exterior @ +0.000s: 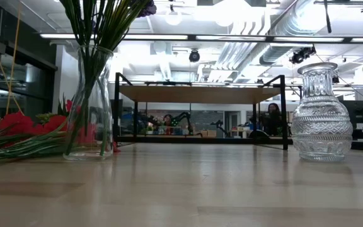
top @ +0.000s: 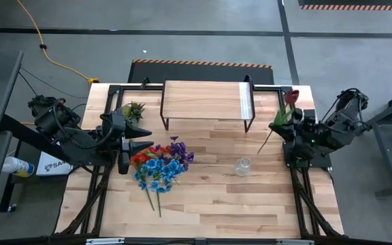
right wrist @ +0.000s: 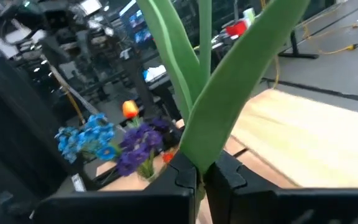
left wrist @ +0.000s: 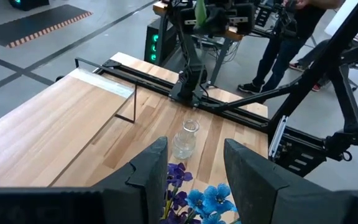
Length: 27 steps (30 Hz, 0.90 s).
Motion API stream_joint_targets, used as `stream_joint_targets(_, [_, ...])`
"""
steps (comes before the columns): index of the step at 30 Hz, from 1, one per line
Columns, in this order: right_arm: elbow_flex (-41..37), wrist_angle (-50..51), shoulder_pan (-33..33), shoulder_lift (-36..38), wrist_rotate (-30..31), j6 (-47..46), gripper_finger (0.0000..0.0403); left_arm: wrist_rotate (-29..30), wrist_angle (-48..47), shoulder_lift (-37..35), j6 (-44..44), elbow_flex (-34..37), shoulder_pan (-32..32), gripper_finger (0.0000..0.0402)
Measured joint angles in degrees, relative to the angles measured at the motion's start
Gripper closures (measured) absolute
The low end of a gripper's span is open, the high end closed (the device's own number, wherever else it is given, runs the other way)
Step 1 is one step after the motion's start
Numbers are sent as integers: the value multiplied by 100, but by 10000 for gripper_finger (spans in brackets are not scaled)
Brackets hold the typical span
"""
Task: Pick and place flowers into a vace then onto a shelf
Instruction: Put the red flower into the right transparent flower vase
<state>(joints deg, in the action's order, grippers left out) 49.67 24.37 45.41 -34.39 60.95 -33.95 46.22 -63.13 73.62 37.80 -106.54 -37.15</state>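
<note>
The right gripper (top: 290, 126) was clamped on a red-bloomed, green-stemmed flower (top: 290, 97) above the desk's (top: 216, 197) right side. The small clear glass vase (top: 243, 165) stood empty, the other flowers (top: 160, 163) were at left, some in a second vase, the left gripper (top: 140, 142) half open holding nothing, and the light-wood shelf (top: 203, 101) bare: barely started.

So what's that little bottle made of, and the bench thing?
The small vase looks like clear glass, possibly plastic: you see through it, and its ribbed sides glint. The shelf seems to have a pale wood top with visible grain on thin black legs, likely painted metal.
</note>
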Motion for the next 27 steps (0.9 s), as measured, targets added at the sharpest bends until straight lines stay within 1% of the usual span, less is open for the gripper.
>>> stream_joint_targets(4, [-2,-225,0,-286,-98,-43,390,0,0,3,0,0,0,211])
stream_joint_targets(11, [-2,-732,0,-690,-322,87,397,-2,0,3,23,0,0,211])
stream_joint_targets(14, [-2,-912,2,-797,-328,156,391,-2,0,3,26,0,0,211])
stream_joint_targets(17, [0,-913,66,-863,-307,139,393,-4,0,3,28,0,0,211])
stream_joint_targets(21, [0,-935,280,-958,-78,98,398,-4,0,17,40,0,0,211])
stream_joint_targets(27, [0,-937,584,-1144,523,58,391,-6,0,18,38,0,0,211])
